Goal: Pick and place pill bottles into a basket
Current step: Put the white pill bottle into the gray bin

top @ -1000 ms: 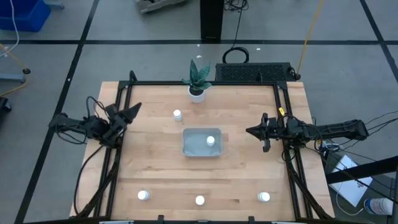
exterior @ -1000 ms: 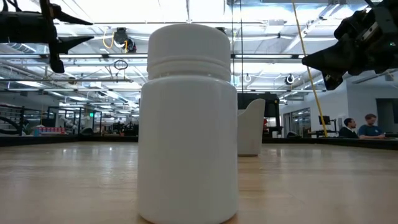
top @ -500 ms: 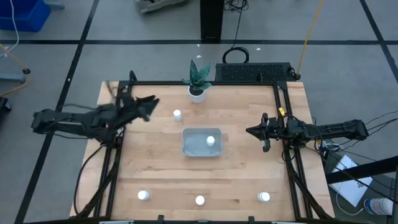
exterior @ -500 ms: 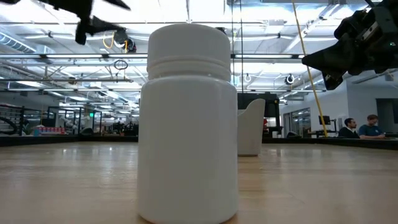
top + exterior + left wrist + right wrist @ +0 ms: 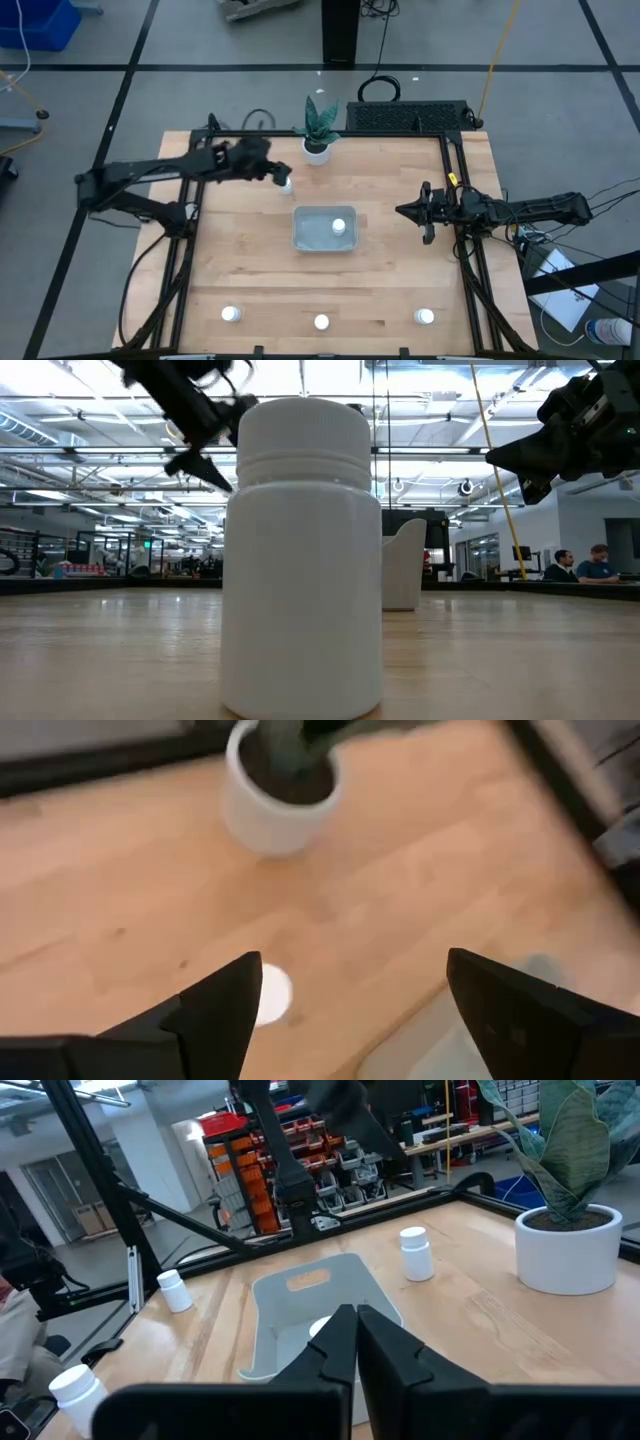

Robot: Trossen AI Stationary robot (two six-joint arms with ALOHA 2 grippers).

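A white pill bottle (image 5: 286, 184) stands upright on the table, left of the plant pot. My left gripper (image 5: 275, 172) hovers open just above it; in the left wrist view the bottle's cap (image 5: 268, 995) shows between the two fingers, close to the left one. The pale basket (image 5: 312, 238) at the table's middle holds one pill bottle (image 5: 339, 226). Three more pill bottles (image 5: 231, 314) (image 5: 321, 322) (image 5: 425, 317) stand along the near edge; the middle one fills the low view (image 5: 300, 560). My right gripper (image 5: 405, 211) waits shut, right of the basket.
A white plant pot (image 5: 317, 150) with a green plant stands at the far edge, close to my left gripper. A black ribbed box (image 5: 410, 116) lies behind the table's far right corner. Black frame rails (image 5: 200, 200) run along the left and right sides.
My left gripper has swung from the table's left edge toward the right and far side, ending over the pill bottle beside the plant pot. Its fingers have opened wider on the way. My right arm and all bottles have stayed put.
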